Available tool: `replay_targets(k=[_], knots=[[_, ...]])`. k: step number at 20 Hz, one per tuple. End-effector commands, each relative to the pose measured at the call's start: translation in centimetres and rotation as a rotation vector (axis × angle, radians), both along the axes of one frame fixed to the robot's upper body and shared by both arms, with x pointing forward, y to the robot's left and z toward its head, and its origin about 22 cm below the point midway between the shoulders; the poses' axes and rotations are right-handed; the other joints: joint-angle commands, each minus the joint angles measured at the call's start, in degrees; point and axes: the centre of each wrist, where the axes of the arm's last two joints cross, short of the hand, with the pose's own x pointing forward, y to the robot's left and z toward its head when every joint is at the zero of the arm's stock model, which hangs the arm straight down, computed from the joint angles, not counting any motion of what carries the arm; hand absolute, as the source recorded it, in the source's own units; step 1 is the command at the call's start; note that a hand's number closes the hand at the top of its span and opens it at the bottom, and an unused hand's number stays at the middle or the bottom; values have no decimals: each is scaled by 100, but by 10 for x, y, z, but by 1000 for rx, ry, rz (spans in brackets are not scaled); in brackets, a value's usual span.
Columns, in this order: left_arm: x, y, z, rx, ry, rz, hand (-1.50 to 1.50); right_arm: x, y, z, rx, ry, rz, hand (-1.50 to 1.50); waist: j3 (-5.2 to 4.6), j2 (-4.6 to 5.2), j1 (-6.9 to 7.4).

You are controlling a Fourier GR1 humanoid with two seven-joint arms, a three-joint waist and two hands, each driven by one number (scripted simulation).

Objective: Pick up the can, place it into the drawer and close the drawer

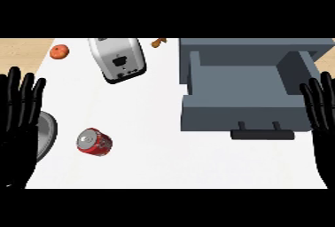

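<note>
Cut by the view's side edges: outer part of the left hand (23, 104) and of the right hand (321, 108). The grey round dish (48, 133) is mostly hidden behind the left hand; its kind cannot be told. The toaster (121, 60) is cut at its far end. The small brown item (159, 42) is too small to identify.

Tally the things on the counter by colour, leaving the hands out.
Red: 1, the can
Orange: 1, the fruit
Brown: 1, the small item at the far edge
Silver-grey: 2, the toaster and the plate
Blue-grey: 1, the open drawer
Total: 6
</note>
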Motion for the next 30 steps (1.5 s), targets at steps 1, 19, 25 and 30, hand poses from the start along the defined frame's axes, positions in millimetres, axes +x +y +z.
replay_targets(k=[1,19,25,30], knots=[[-5,3,1,-4,21,-111,-150,-10,-7,-12,15,2,8,-150,-33,-40,-33],[-22,137,9,163,383,-475,-150,-45,-49,-20,94,267,-213,-150,-33,-42,-40],[-50,159,17,160,410,-484,-150,-62,-58,-40,118,264,-240,-150,-32,-47,-12],[-39,163,34,50,469,-483,-150,-64,-89,-38,109,248,-205,-150,-29,-42,-33]])
